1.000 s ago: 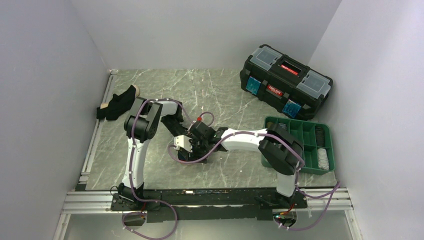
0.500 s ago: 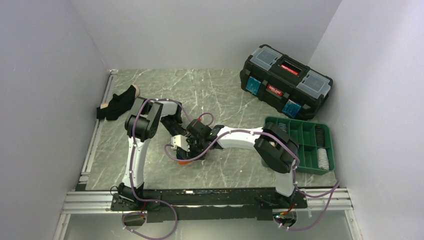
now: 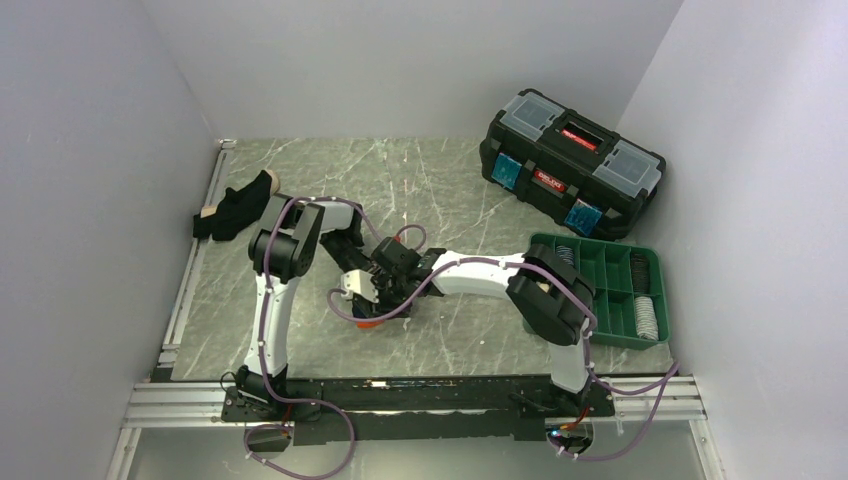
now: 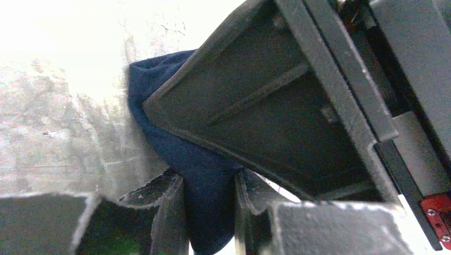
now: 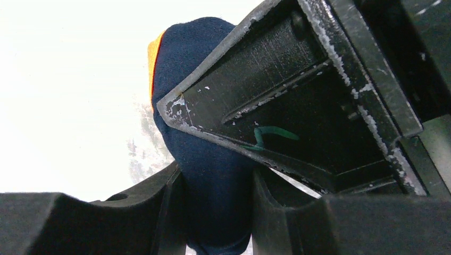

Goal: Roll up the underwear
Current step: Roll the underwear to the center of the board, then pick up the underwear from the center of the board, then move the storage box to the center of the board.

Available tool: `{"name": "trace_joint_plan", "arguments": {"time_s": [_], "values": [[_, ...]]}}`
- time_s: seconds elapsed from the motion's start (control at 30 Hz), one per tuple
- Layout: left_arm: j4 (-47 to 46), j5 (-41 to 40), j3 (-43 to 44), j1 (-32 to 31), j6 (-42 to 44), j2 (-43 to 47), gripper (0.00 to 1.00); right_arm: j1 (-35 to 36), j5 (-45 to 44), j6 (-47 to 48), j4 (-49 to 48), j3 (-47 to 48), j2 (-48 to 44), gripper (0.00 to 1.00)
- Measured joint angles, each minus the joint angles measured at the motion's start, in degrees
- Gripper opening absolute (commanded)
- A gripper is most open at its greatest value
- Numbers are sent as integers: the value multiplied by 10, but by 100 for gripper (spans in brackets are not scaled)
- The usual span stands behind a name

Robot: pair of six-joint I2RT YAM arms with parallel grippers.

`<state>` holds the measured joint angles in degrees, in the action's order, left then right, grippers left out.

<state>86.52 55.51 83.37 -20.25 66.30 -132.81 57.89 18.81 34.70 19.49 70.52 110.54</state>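
- Left gripper [image 4: 205,178]: the fingers are narrow and pinch a fold of the navy underwear [image 4: 146,79], cloth filling the gap between them.
- Right gripper [image 5: 215,180]: the fingers are also drawn in on the same garment, and an orange strip of its waistband shows at the upper edge.
- You have both grippers almost wrist to wrist at the middle of the worktop [image 3: 440,190], a little toward the near edge. The garment is bunched under them and mostly hidden from above.
- Judged step: the roll itself, with 2 holds on 1 bundle. You cannot tell how many turns are in.
- The next move calls for the left gripper to open and take a new hold on the cloth.
- Room: bare worktop lies toward the far edge and the near edge.
- The black underwear [image 3: 235,210] waits at the left edge, well apart.
- The green tray [image 3: 545,242] lines the right edge and the toolbox [image 3: 570,165] fills the far right corner, so keep your right elbow off both.
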Motion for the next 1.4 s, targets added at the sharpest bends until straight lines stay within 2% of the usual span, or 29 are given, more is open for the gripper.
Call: {"name": "trace_joint_plan", "arguments": {"time_s": [0.07,0.27,0.5,0.73,0.87,1.0,1.2,1.27,1.4], "values": [[-2,0,0,3,-7,1,48,0,-1,-4,0,0,-1,0],[-12,10,10,21,-29,24,67,0,-3,-21,27,0,-12,0],[-34,7,13,40,-49,83,71,-8,-12,-36,70,-17,-38,0],[-67,-14,18,76,-96,121,74,-43,-28,-38,126,-30,-110,0],[-147,-45,18,98,-168,172,79,-82,-35,-37,161,-34,-181,0],[-263,-77,6,98,-274,253,86,-137,-40,-30,202,-35,-266,0],[-391,-115,13,64,-414,304,88,-243,-61,-29,232,-68,-419,0],[-420,-139,27,26,-453,299,99,-290,-69,-34,235,-87,-464,0],[-444,-179,97,-64,-520,263,98,-383,-90,-52,235,-118,-525,0]]}}
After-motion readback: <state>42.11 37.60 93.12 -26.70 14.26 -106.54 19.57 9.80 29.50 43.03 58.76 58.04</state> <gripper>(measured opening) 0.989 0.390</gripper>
